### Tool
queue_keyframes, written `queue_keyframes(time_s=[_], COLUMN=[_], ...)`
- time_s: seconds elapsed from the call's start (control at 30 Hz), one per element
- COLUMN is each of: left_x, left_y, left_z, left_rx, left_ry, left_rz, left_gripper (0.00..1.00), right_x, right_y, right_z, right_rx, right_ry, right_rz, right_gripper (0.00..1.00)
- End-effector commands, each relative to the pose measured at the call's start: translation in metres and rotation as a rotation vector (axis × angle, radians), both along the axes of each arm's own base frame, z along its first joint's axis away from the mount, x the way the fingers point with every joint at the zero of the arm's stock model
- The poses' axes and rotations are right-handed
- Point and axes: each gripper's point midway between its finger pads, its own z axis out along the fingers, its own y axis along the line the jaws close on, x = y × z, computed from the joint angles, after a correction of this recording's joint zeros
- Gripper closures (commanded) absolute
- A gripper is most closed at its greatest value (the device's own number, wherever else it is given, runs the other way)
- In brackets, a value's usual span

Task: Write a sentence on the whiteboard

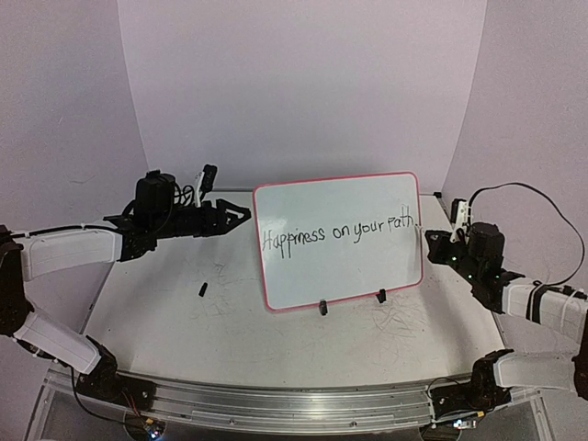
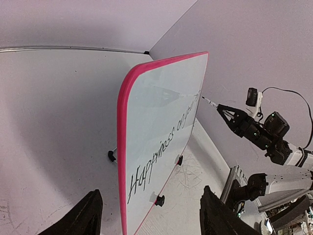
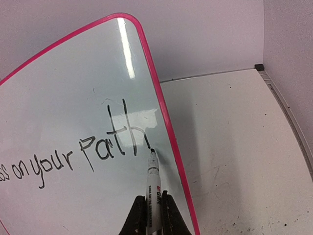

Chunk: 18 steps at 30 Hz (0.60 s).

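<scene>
The sentence (image 3: 73,156) is written through "path" on the whiteboard (image 3: 63,83) ahead of the right hand (image 3: 151,209), clenched on a marker (image 3: 153,178); left hand (image 2: 149,215) released; little judged outstanding

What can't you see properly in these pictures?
- Right wrist view: the sentence starts off the left edge; only "ss on your path" shows.
- Left wrist view: its end is too slanted to read.
- Top view: the black bit on the table is too small to name.
- Right wrist view: the marker label is blurred; the right gripper hides its lower end.
</scene>
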Motion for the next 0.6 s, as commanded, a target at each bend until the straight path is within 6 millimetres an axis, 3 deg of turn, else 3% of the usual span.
queue_keyframes(time_s=[0.0, 0.3, 0.57], left_x=[-0.004, -0.007, -0.012], left_y=[0.001, 0.0, 0.005], left_z=[0.021, 0.018, 0.029], left_rx=[-0.035, -0.033, -0.041], left_ry=[-0.064, -0.055, -0.074], left_rz=[-0.008, -0.021, -0.01], left_gripper=[0.3, 0.3, 0.31], right_x=[0.011, 0.016, 0.021], right_y=[-0.004, -0.004, -0.003], right_z=[0.029, 0.029, 0.023], right_rx=[0.022, 0.019, 0.016], right_ry=[-0.09, -0.093, -0.079], right_rz=[-0.032, -0.036, -0.038], right_gripper=[1.0, 1.0, 1.0])
